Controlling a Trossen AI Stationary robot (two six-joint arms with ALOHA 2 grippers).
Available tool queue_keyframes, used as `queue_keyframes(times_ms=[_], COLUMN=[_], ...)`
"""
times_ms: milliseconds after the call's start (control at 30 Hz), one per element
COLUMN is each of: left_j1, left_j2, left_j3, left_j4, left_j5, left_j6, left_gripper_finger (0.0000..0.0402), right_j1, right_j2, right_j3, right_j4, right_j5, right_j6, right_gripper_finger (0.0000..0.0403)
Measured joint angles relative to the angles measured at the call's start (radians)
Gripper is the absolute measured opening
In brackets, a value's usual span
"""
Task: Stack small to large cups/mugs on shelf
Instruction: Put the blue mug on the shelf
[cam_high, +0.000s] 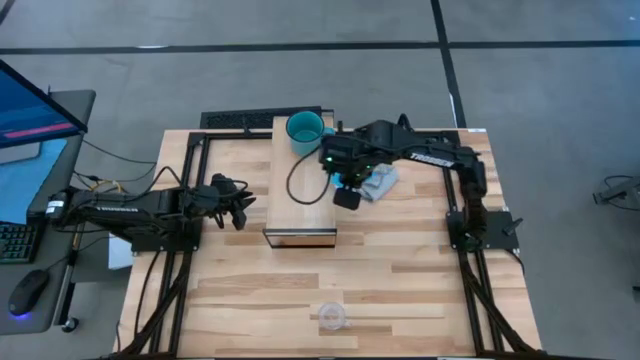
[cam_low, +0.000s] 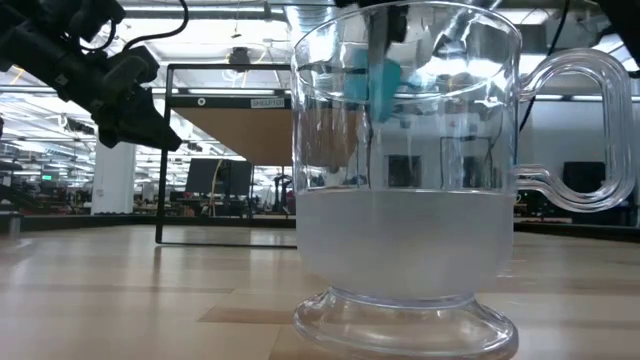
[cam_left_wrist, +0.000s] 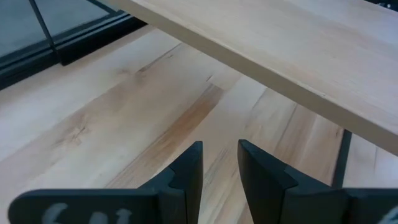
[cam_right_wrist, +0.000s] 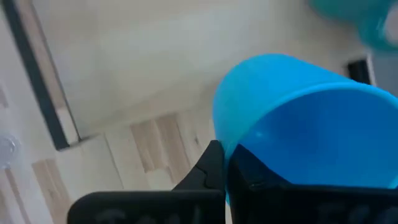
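Note:
The shelf (cam_high: 300, 190) stands in the middle of the slatted table. The teal mug (cam_high: 305, 130) sits upright on the shelf's far end. My right gripper (cam_high: 346, 192) hovers at the shelf's right edge, shut on the bright blue mug (cam_right_wrist: 292, 118). The clear glass cup (cam_high: 332, 317) stands on its foot near the table's near edge and fills the low view (cam_low: 405, 200), its handle (cam_low: 585, 130) at one side. My left gripper (cam_left_wrist: 221, 171) waits just left of the shelf, low over the table, open by a narrow gap. My right gripper holds the blue mug by its rim (cam_right_wrist: 233, 152), one finger (cam_right_wrist: 208, 165) outside the wall and the other inside the hollow. The mug is lifted clear, tilted with its mouth toward the wrist, beside the shelf's right edge.
A grey cloth (cam_high: 382, 182) lies on the table just right of the shelf, under the right arm. A black frame (cam_high: 190, 150) runs around the table's edges. A dark cable (cam_high: 295, 180) loops across the shelf top. Bare table lies between the shelf and the glass cup.

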Motion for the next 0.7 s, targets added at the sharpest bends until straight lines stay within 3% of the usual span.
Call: queue_keyframes(times_ms=[133,700], left_j1=[0.0,0.0], left_j2=[0.0,0.0], left_j3=[0.0,0.0], left_j4=[-0.001,-0.001], left_j5=[0.0,0.0], left_j6=[-0.013,-0.04], left_gripper_finger=[0.009,0.009], right_j1=[0.003,0.049], right_j2=[0.04,0.049], right_j3=[0.106,0.096], right_j4=[0.006,-0.001], right_j5=[-0.002,0.014], right_j6=[-0.016,-0.083], right_gripper_finger=[0.001,0.0009])
